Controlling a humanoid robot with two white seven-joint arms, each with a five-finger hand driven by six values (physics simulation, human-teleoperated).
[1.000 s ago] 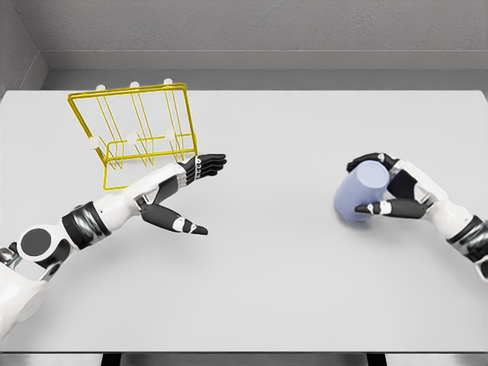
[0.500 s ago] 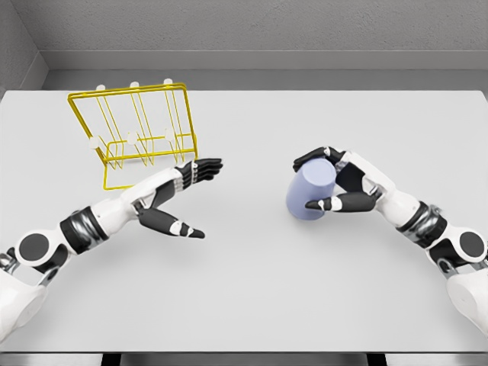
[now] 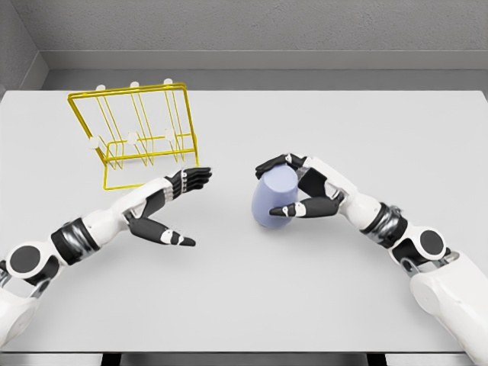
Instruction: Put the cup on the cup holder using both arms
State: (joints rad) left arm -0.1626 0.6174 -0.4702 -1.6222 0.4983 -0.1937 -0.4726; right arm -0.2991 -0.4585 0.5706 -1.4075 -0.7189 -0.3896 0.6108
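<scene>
Table (image 3: 320, 305) mid-surface, right hand (image 3: 293, 187) gripping cup (image 3: 274, 198)

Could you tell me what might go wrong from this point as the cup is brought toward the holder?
The right hand grips the lavender cup only from the side, tilted, so it could slip during a handover. The left hand is open beside the yellow wire cup holder; a clumsy reach might knock that light frame. The holder's pegs look thin, so the cup may miss.
</scene>
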